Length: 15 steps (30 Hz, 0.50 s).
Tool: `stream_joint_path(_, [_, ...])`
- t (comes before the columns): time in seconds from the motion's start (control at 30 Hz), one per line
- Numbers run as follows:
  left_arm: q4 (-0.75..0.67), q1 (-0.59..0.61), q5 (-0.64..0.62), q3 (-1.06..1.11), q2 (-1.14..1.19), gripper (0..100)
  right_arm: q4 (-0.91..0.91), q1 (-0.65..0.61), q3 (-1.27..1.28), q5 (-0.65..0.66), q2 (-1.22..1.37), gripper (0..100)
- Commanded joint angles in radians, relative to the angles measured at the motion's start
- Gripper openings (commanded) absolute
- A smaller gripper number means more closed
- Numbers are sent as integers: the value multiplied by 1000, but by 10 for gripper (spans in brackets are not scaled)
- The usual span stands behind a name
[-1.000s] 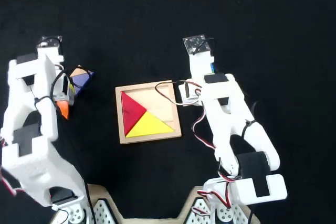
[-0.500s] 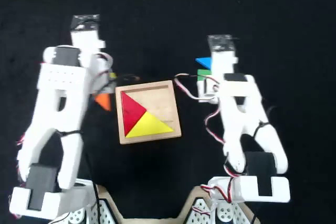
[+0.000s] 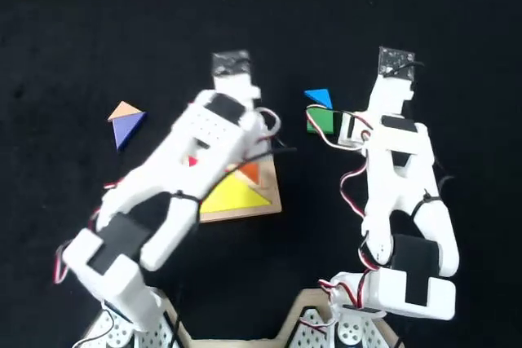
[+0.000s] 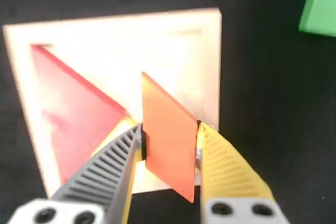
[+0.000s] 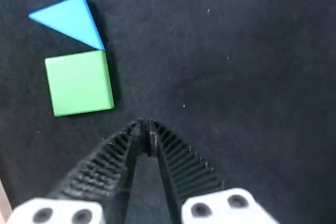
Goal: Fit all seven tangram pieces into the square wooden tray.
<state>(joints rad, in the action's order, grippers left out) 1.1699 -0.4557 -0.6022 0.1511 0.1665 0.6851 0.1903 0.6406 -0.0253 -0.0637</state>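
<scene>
Left gripper (image 4: 169,138) pinches the orange piece (image 4: 167,119), seemingly tilted, by the tray's (image 4: 212,72) right edge; level it before letting go.

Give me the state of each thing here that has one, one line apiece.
tray, partly filled
red triangle, flat in the tray
yellow triangle, flat in the tray
orange piece, gripped over the tray
left gripper, shut on the orange piece
right gripper, shut, empty
green square, loose, outside the tray
blue triangle, loose, outside the tray
purple triangle, loose, outside the tray
tan triangle, loose, outside the tray
</scene>
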Motion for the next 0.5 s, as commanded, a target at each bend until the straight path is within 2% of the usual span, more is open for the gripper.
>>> stream_joint_path(0.0, [-29,-62,-32,-50,28,78,-20,18,-22,-6,-18,11])
stream_joint_path(0.27, [-74,-84,-60,-27,38,83,-20,14,-22,-6,-18,11])
stream_joint_path(0.47, [-89,-76,-129,18,38,142,-18,14,-21,-6,-16,11])
